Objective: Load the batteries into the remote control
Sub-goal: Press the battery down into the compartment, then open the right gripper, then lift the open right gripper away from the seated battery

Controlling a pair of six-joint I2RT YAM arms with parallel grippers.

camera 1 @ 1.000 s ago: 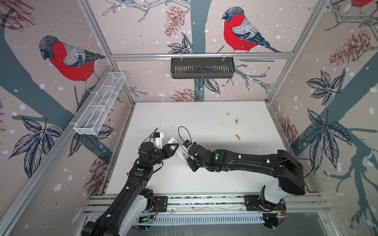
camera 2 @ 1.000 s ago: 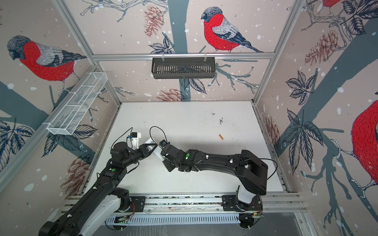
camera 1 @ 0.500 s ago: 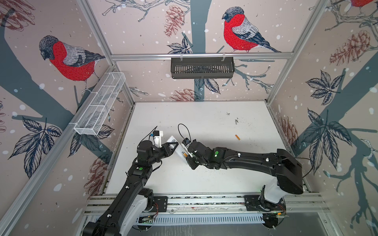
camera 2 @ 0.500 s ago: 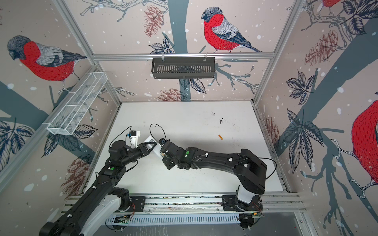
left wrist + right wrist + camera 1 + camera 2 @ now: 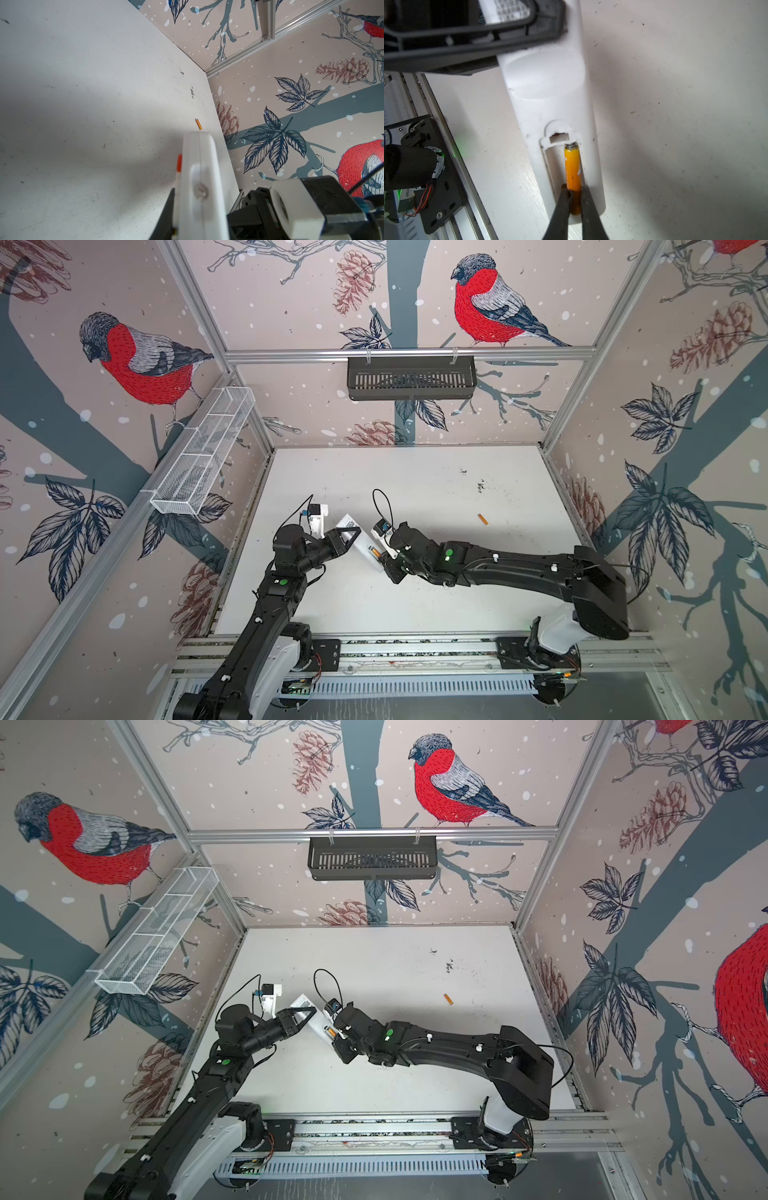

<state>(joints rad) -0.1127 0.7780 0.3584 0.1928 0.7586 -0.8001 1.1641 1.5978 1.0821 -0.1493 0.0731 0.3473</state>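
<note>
- Top views: left gripper (image 5: 351,537) clamps one end of the remote (image 5: 365,548), plain back up, low over the table (image 5: 415,481); I cannot tell whether it touches. Right gripper (image 5: 379,555) meets the other end, where an orange battery (image 5: 375,551) shows in the open bay.
- Both top views: loose battery (image 5: 448,999) lies flat on the table, well apart from the remote (image 5: 318,1026), toward the right wall.
- Left wrist: remote (image 5: 199,176) seen edge-on, close and blurred. Jaws are mostly out of frame here. Loose battery (image 5: 198,124) is visible beyond it.
- Right wrist: right gripper (image 5: 574,192) pinches the near end of the battery (image 5: 572,166). The far end is at the metal contact, and the body lies along one slot. The neighbouring slot (image 5: 550,166) is bare. A left finger (image 5: 477,31) lies across the far end of the remote (image 5: 546,83).
- Progress (my reading): first cell in its slot but not yet released; full seating unconfirmed. Left to do: let go, fetch the loose battery, fill the bare slot. No cover in view.
</note>
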